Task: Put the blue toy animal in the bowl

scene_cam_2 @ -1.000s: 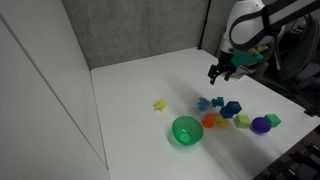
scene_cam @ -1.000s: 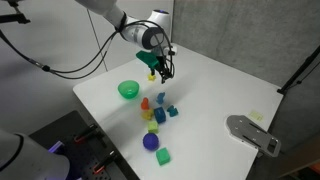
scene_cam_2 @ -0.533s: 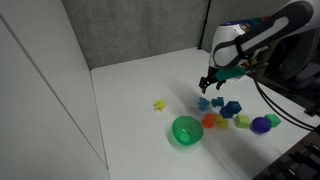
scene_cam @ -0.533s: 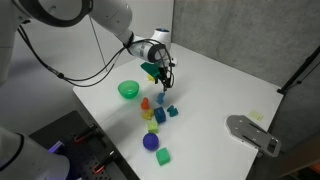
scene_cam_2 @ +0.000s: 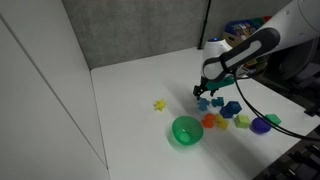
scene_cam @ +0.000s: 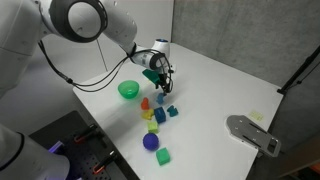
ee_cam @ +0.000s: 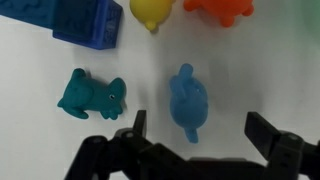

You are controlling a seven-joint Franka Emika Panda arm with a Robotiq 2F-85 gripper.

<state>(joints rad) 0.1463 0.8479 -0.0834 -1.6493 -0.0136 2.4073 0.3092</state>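
Note:
The blue toy animal [ee_cam: 187,98] lies on the white table, seen from above in the wrist view. My gripper [ee_cam: 198,130] is open, with one finger on each side of the toy's near end and not touching it. In both exterior views the gripper [scene_cam: 160,86] [scene_cam_2: 203,93] hangs low over the far end of the toy cluster. The bright green bowl [scene_cam: 128,90] [scene_cam_2: 186,131] stands empty on the table beside the cluster, a short way from the gripper.
A teal toy animal [ee_cam: 92,95], a blue brick [ee_cam: 88,20], a yellow toy [ee_cam: 152,10] and an orange toy [ee_cam: 220,8] lie close by. A purple ball [scene_cam: 150,142], a green cube [scene_cam: 163,156] and a yellow star [scene_cam_2: 158,104] lie further off. A grey device [scene_cam: 252,134] sits near the table edge.
The gripper has come down from above the table to just over the toys, and has shifted toward the cluster. The toys and the bowl have not moved.

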